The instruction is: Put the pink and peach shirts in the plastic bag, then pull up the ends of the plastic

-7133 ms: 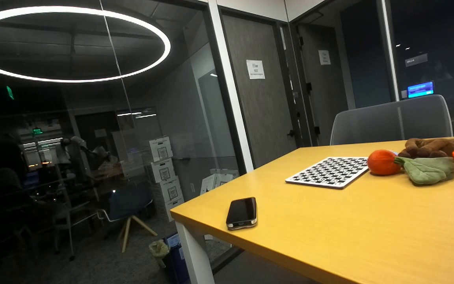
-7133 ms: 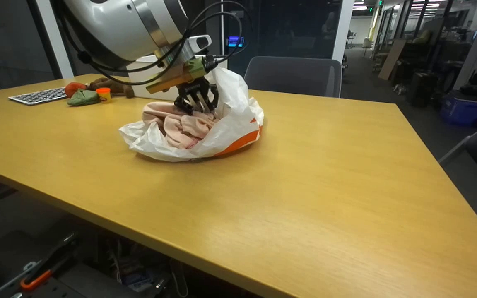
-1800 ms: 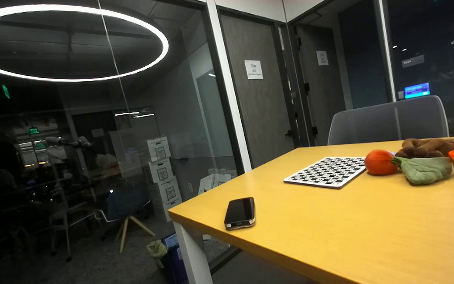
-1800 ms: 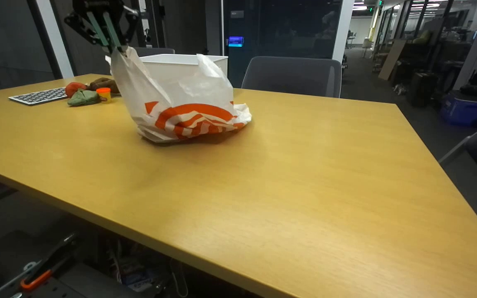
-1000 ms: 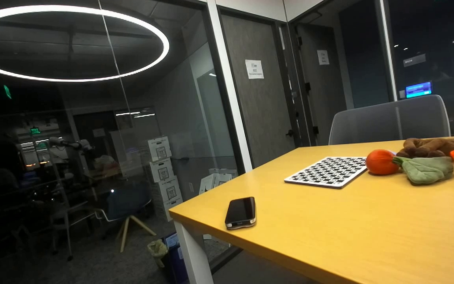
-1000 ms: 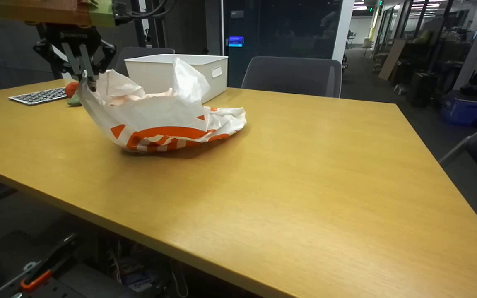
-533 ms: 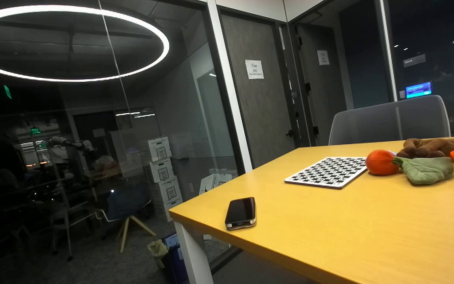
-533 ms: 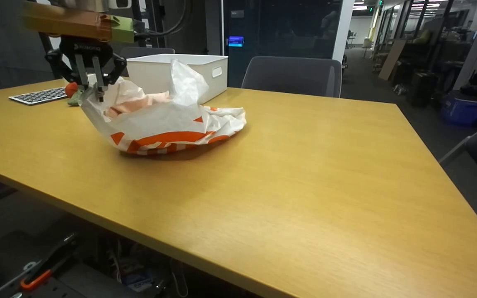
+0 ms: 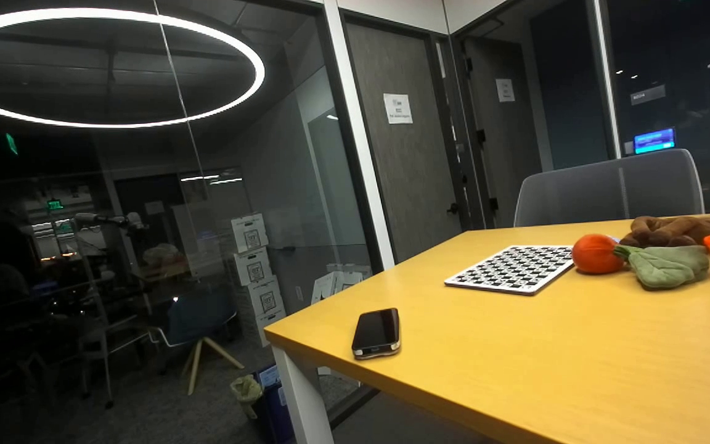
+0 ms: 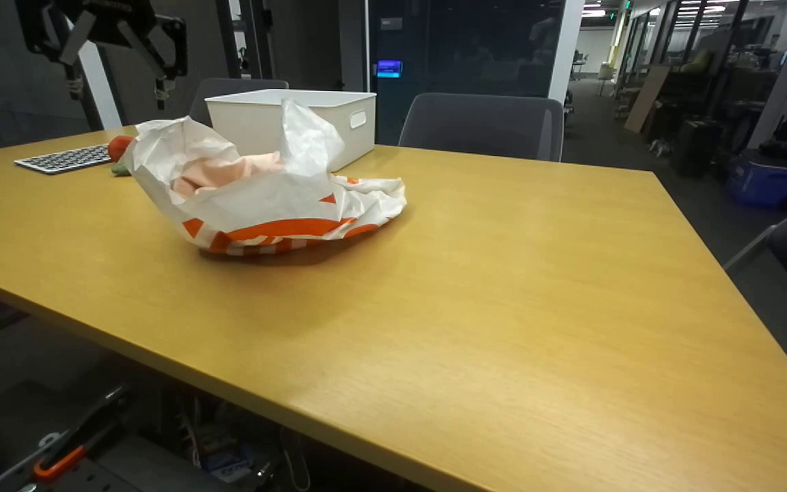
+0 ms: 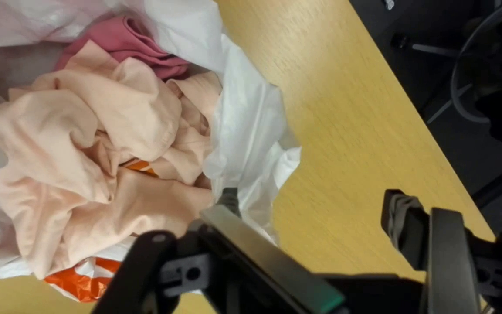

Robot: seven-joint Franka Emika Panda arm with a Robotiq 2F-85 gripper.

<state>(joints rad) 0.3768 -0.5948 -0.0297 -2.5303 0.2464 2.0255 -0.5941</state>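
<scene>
Both fingers of my black gripper (image 10: pixel 118 93) stand wide apart, clear above the crumpled white plastic bag with orange print (image 10: pixel 260 201). In the wrist view I see one fingertip overlapping the bag's raised edge and the other over the yellow wooden table (image 11: pixel 342 131) beneath. Inside the bag, the peach cloth shirt (image 11: pixel 124 109) lies heaped partly over the pink cloth shirt (image 11: pixel 133 46). Behind the bag, in an exterior view, stands the white rectangular plastic bin (image 10: pixel 250 126).
</scene>
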